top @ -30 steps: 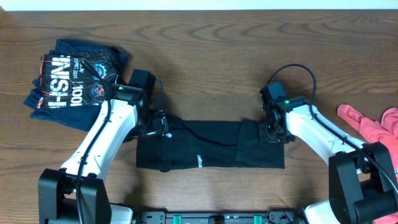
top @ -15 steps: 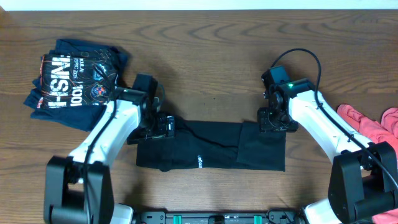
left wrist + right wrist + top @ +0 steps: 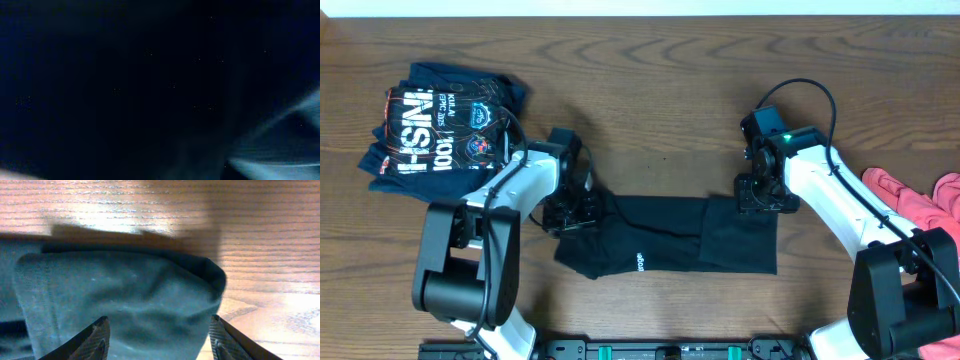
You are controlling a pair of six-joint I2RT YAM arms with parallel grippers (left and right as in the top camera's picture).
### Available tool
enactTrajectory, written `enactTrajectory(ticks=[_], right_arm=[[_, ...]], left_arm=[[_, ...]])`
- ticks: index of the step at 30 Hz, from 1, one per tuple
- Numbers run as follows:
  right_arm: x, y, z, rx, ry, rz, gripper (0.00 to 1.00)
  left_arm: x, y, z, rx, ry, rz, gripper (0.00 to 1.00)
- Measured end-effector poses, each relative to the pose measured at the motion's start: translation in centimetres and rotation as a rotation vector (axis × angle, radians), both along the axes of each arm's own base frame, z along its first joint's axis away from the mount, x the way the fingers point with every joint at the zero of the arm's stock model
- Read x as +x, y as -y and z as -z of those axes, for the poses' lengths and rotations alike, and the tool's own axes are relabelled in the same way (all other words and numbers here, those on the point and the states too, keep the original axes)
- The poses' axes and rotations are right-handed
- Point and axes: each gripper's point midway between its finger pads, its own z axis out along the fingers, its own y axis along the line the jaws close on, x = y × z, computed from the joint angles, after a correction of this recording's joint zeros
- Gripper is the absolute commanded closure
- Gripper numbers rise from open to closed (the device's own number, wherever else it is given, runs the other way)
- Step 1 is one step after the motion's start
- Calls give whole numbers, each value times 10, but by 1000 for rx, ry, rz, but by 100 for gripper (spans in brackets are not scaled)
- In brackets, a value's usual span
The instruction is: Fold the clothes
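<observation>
The black T-shirt [image 3: 670, 240] lies folded into a long strip at the table's front middle, a small white logo on it. My left gripper [image 3: 575, 210] is down on its upper left corner, shut on the cloth, and the shirt's left edge is drawn in on a slant. Dark fabric [image 3: 150, 75] fills the left wrist view and hides the fingers. My right gripper [image 3: 760, 195] hangs over the upper right corner. In the right wrist view it [image 3: 160, 342] stands open, its fingers [image 3: 95, 340] wide apart above the shirt's rounded end [image 3: 125, 295].
A folded navy printed shirt [image 3: 440, 130] lies at the back left. A coral-red garment [image 3: 920, 205] sits at the right edge. The wooden table [image 3: 660, 90] stretches behind the black shirt.
My left gripper moved onto the shirt's upper left corner and closed, pulling the left edge inward. My right gripper opened wider, and rose a little.
</observation>
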Motion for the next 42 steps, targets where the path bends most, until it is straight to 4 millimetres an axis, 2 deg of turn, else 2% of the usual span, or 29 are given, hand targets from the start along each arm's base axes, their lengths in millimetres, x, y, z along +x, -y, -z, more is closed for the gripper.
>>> enactTrajectory(ticks=[4,9,12,16,20,23,27,34,38,42], right_arm=[[1,7,0,-1,-4,25,39],[1,26,0,-5,-20,72,40],[1,33,0,-6,-25,73,40],[1,34,0,-5,-27,59,40],[1,34,0,-6,-27,51,40],[1,34,0,-6,-29,50,40],[0,34,0,-6,-30,48,40],[-2,35,0,-8,-41,47,40],[-4,35,0,-10,-49,47,39],[-5,35,0,-10,-52,46,39]], left_arm=[[-1,0,-3,-18,-10,7,94],[-5,-27,-16,67,-71,-26,94],[6,-43,-33,122,-69,-44,94],[32,-62,-65,204,3,-48,94],[46,-70,-95,252,47,-45,94],[55,-70,-108,270,79,-56,94],[54,-52,-113,281,99,-26,94],[48,22,-111,266,185,129,93],[38,61,-110,252,226,190,93],[27,89,-106,240,247,238,92]])
